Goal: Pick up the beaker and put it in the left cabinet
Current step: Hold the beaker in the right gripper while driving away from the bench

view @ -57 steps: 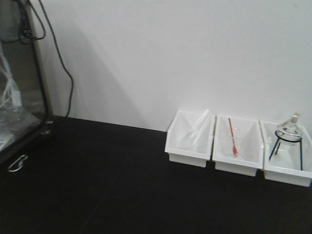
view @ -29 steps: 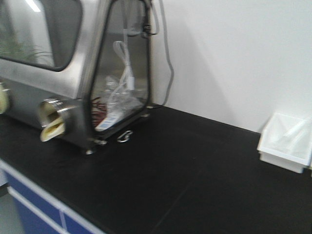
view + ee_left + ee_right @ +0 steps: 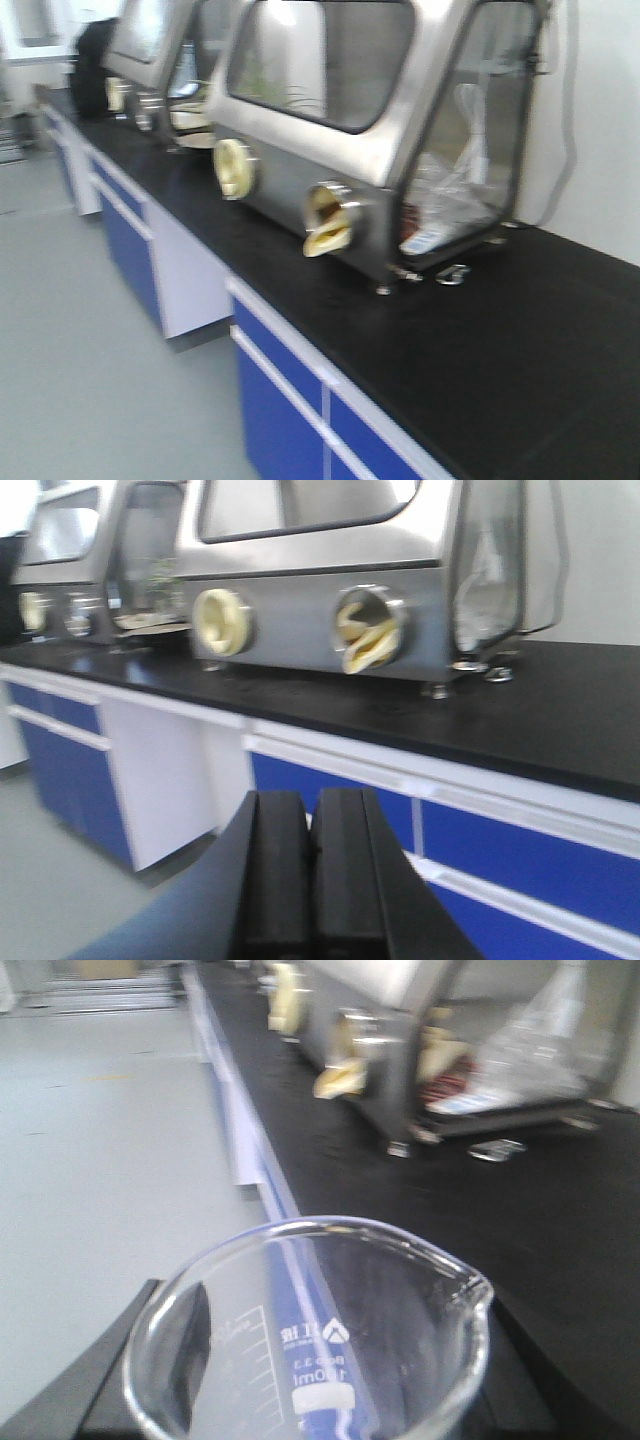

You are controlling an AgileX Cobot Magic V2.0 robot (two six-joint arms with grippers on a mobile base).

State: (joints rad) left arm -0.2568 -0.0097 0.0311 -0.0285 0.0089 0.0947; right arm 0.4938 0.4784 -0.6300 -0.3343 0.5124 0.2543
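A clear 100 ml glass beaker (image 3: 320, 1340) fills the bottom of the right wrist view, upright, spout to the right. My right gripper (image 3: 318, 1365) is shut on it, with dark fingers (image 3: 190, 1330) on both sides of the glass. My left gripper (image 3: 311, 830) is shut and empty, held in front of the bench. Blue cabinet fronts (image 3: 275, 400) sit under the black bench top (image 3: 480, 340); they also show in the left wrist view (image 3: 520, 850). Neither gripper shows in the front view.
A steel glove box (image 3: 330, 150) with yellow glove ports stands on the bench, with a second one (image 3: 150, 50) farther left. It also shows in the left wrist view (image 3: 320, 590) and the right wrist view (image 3: 400, 1020). Grey floor (image 3: 90, 350) lies to the left.
The front view has swung left, from the white bins by the wall to the glove boxes, the bench front with blue cabinets, and the floor.
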